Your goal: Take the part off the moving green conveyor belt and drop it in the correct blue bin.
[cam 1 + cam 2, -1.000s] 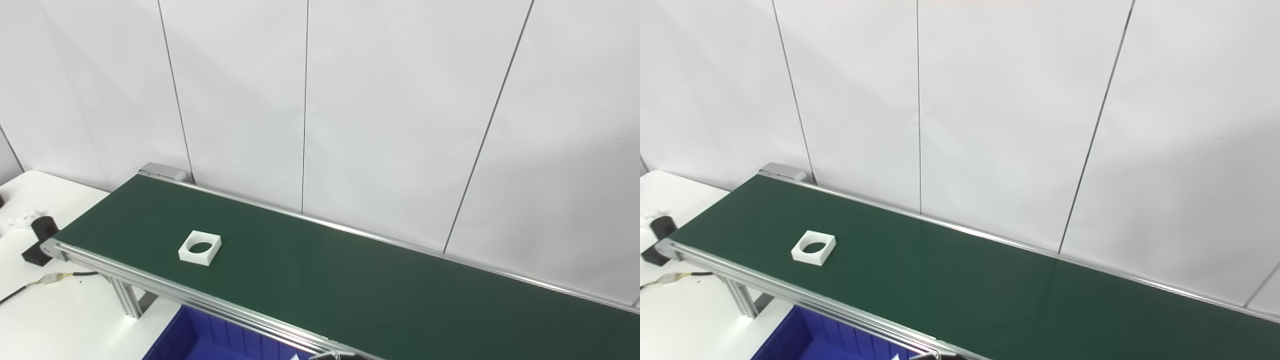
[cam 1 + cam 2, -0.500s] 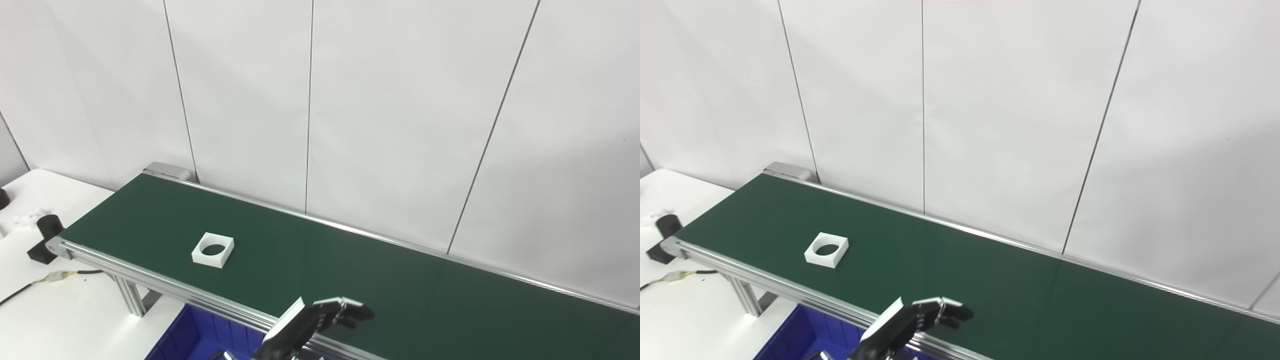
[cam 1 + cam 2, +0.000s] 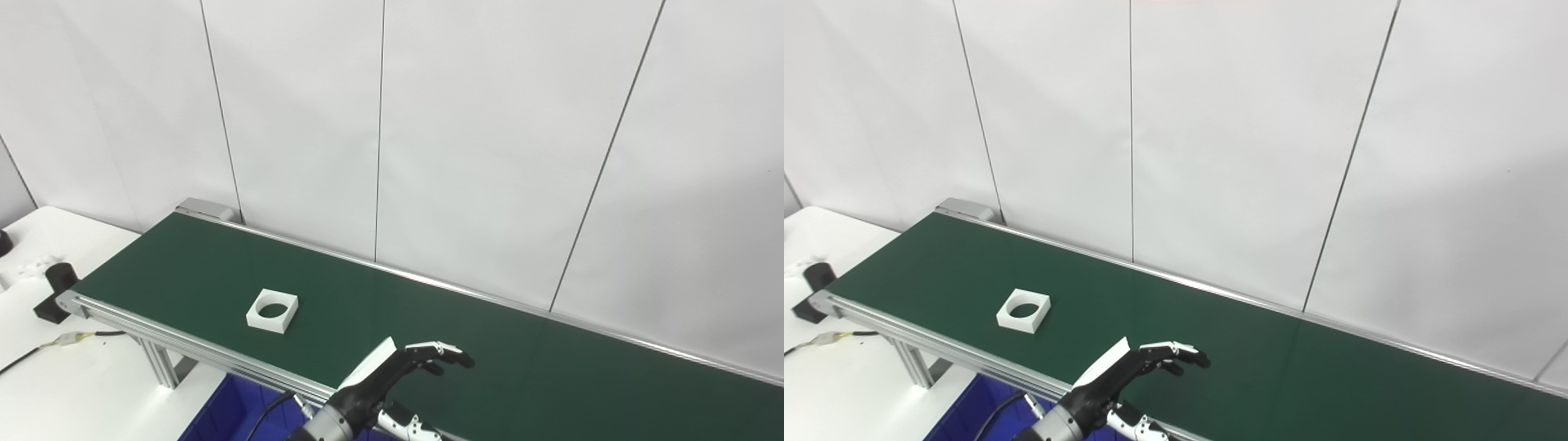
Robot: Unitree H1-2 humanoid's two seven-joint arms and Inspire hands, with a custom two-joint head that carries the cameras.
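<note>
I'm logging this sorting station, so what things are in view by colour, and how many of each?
White: 1, the square part with a round hole
Green: 1, the conveyor belt
Blue: 1, the bin, only partly in frame
Black: 2, the left hand and a small block on the table
Total: 5
</note>
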